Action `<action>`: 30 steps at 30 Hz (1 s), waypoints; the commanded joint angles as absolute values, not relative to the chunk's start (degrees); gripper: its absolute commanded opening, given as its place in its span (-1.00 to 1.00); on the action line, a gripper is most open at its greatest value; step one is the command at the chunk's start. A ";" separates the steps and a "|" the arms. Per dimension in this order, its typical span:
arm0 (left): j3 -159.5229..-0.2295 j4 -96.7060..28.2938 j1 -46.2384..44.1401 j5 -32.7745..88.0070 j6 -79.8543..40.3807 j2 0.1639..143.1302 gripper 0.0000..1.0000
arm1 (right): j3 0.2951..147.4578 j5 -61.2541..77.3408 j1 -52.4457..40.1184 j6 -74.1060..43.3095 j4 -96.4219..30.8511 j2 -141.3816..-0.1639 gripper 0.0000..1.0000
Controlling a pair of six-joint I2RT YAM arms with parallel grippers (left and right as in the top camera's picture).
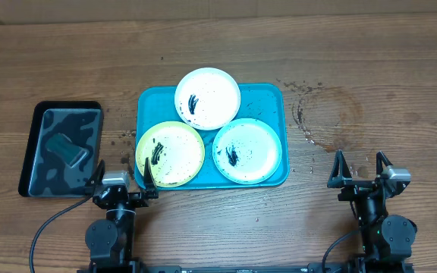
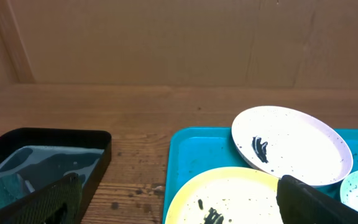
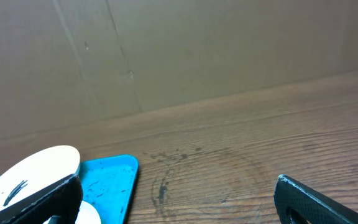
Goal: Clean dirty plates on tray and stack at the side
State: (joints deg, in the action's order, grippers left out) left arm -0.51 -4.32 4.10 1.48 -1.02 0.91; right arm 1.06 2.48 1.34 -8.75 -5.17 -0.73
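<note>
The turquoise tray (image 1: 267,97) lies mid-table and holds three smeared plates: a white plate (image 1: 208,98) at the back, a yellow-green plate (image 1: 170,154) front left, a light blue plate (image 1: 246,151) front right. My left gripper (image 1: 124,176) is open and empty at the tray's front-left corner, raised above the table. Its wrist view shows the tray (image 2: 197,152), the white plate (image 2: 291,144) and the yellow-green plate (image 2: 229,196). My right gripper (image 1: 361,168) is open and empty, to the right of the tray. Its wrist view shows the tray corner (image 3: 107,180) and the white plate (image 3: 36,168).
A smaller black tray (image 1: 61,148) with water and a dark sponge (image 1: 70,150) sits at the left; it also shows in the left wrist view (image 2: 42,158). Dark stains mark the wood (image 1: 317,114) right of the turquoise tray. A cardboard wall stands behind the table.
</note>
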 commanded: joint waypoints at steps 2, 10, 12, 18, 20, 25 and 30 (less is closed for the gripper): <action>-0.27 -3.05 3.88 2.07 -0.38 0.36 0.99 | 0.47 1.74 0.91 -8.51 -4.80 -0.34 1.00; -0.27 -1.58 3.81 30.48 -22.39 0.36 0.99 | 0.47 1.74 0.91 -8.51 -4.80 -0.32 1.00; -0.27 -0.49 3.81 33.19 -23.79 0.36 0.99 | 0.47 1.74 0.91 -8.51 -4.80 -0.32 1.00; -0.84 14.02 3.84 36.45 -19.51 0.36 0.99 | 0.47 1.74 0.91 -8.51 -4.80 -0.32 1.00; -2.44 14.81 3.84 32.56 -17.04 0.36 0.99 | 0.47 1.74 0.91 -8.51 -4.80 -0.32 1.00; -10.76 6.09 3.84 17.32 -4.54 1.08 1.00 | 0.47 1.74 0.91 -8.51 -4.80 -0.32 1.00; -23.81 -6.57 3.84 -2.85 -3.44 9.13 0.99 | 0.47 1.74 0.91 -8.51 -4.80 -0.32 1.00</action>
